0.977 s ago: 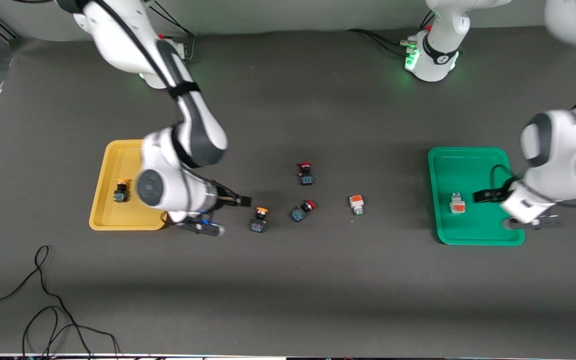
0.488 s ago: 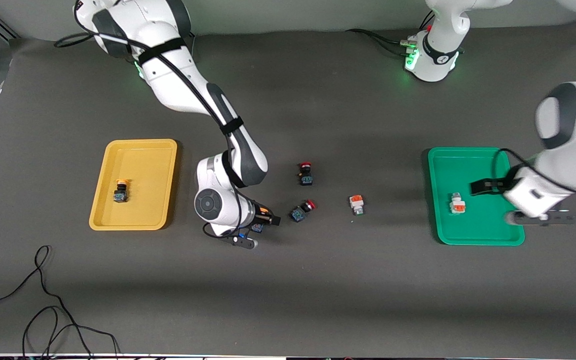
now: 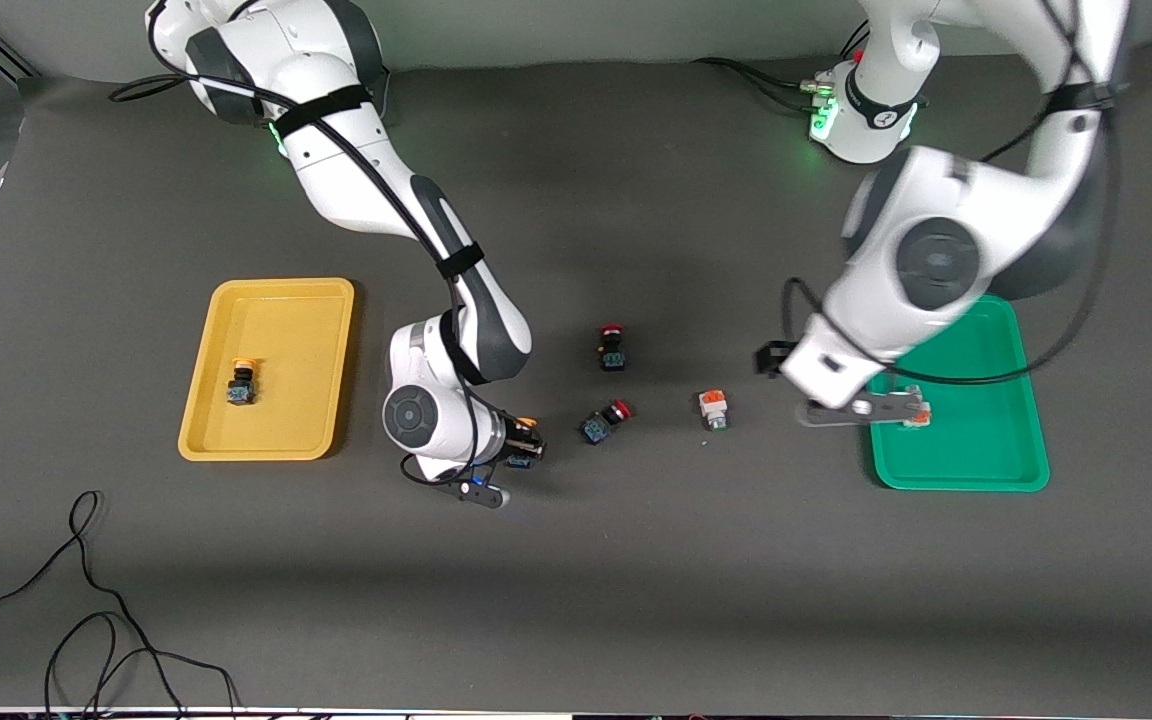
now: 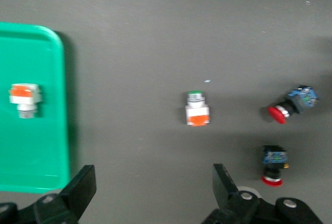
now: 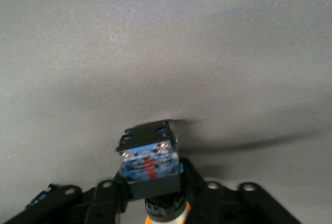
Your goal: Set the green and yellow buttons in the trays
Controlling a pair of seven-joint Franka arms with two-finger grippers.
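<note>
My right gripper [image 3: 523, 446] is shut on a black-bodied button with an orange-yellow cap [image 5: 150, 164], low at the table beside the yellow tray [image 3: 326, 300]. Another yellow-capped button [image 3: 241, 383] lies in that tray. My left gripper [image 4: 153, 185] hangs open and empty over bare table between the green tray [image 3: 986, 450] and a loose white button with an orange block and green tip [image 3: 713, 409]. A second white button [image 4: 24, 98] lies in the green tray [image 4: 36, 151], partly hidden by the left hand in the front view.
Two black buttons with red caps [image 3: 612, 347] [image 3: 604, 420] lie mid-table between the held button and the loose white one. A black cable [image 3: 86, 600] loops on the table near the front camera at the right arm's end.
The right gripper came down over the yellow-capped button and closed on it. The left arm swung from over the green tray toward the middle of the table, still open.
</note>
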